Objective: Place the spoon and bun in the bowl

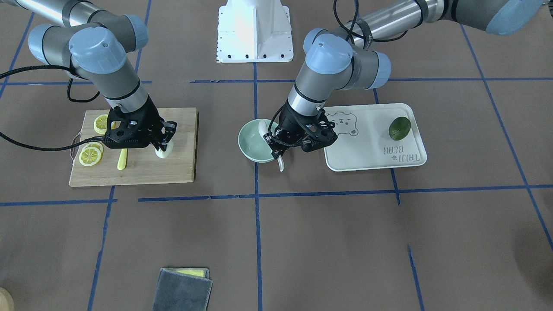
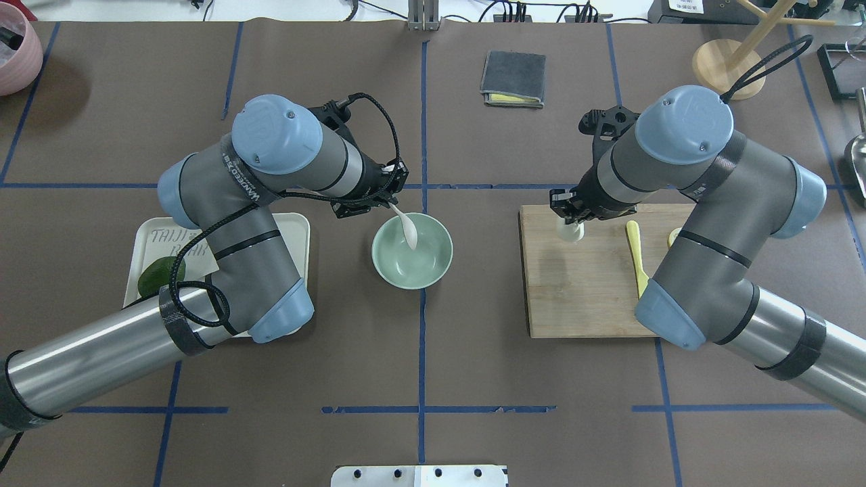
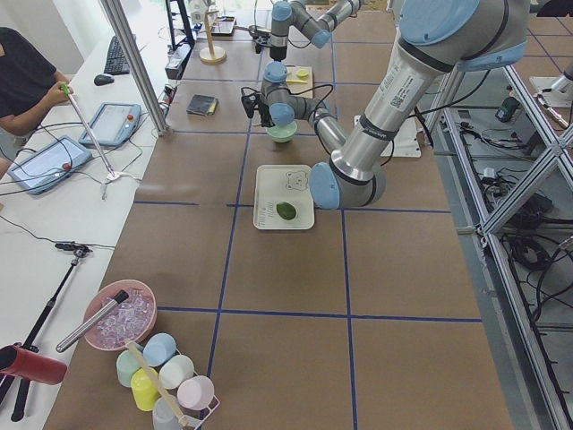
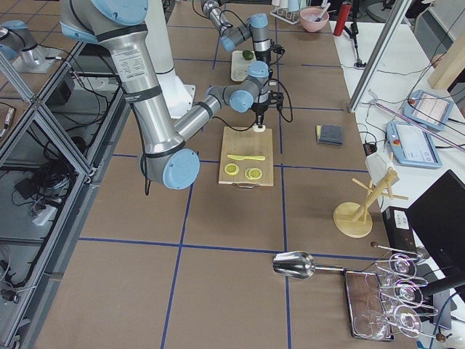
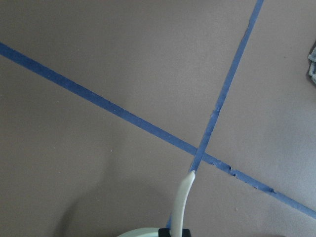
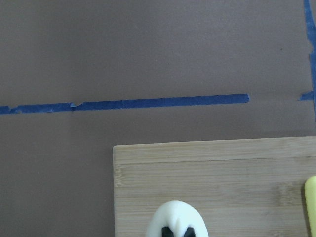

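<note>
The brown, blue-taped table (image 2: 419, 365) carries the bowl (image 2: 406, 274). The spoon (image 2: 408, 228) dips its scoop inside, its handle pinched in the left gripper (image 2: 392, 205) just past the rim. The bun (image 2: 570, 232) is held above the wooden board (image 2: 582, 291) by the right gripper (image 2: 567, 216).

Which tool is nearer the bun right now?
Right. The right tool holds the bun above the cutting board; the left tool is away at the bowl, holding the spoon.
</note>
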{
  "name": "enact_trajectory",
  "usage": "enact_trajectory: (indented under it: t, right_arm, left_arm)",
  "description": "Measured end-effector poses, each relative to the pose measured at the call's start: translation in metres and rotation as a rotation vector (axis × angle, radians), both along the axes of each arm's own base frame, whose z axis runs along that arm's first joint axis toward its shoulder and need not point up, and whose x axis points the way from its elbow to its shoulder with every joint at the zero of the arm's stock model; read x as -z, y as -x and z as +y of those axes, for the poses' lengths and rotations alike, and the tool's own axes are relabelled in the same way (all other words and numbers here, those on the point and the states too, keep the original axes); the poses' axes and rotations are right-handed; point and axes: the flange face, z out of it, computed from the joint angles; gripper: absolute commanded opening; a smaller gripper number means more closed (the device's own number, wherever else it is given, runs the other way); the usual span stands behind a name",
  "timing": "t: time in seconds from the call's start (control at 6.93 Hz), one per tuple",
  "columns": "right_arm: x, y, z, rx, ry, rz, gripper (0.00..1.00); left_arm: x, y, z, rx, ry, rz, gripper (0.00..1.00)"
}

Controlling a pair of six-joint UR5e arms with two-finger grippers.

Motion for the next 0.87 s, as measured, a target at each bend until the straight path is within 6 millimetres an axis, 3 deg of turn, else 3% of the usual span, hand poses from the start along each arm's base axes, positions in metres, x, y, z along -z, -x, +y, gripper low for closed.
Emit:
enact_trajectory:
  t: [0.43,0.58,0.87]
  right_arm:
    - [0.036,0.003,-0.004,-0.007,-0.032,-0.047,0.00]
    - [0.054,0.007,-0.005,-0.008,-0.047,-0.068,0.00]
    - [0.090,0.024,-0.006,0.006,-0.076,-0.107,0.00]
  left_arm:
    - [0.003,0.027,0.012,-0.018,-0.054,0.003,1.00]
    - [-0.003,0.046,0.007,-0.024,-0.084,-0.030,1.00]
    - [-0.015,0.093,-0.023,-0.052,-0.151,-0.145,1.00]
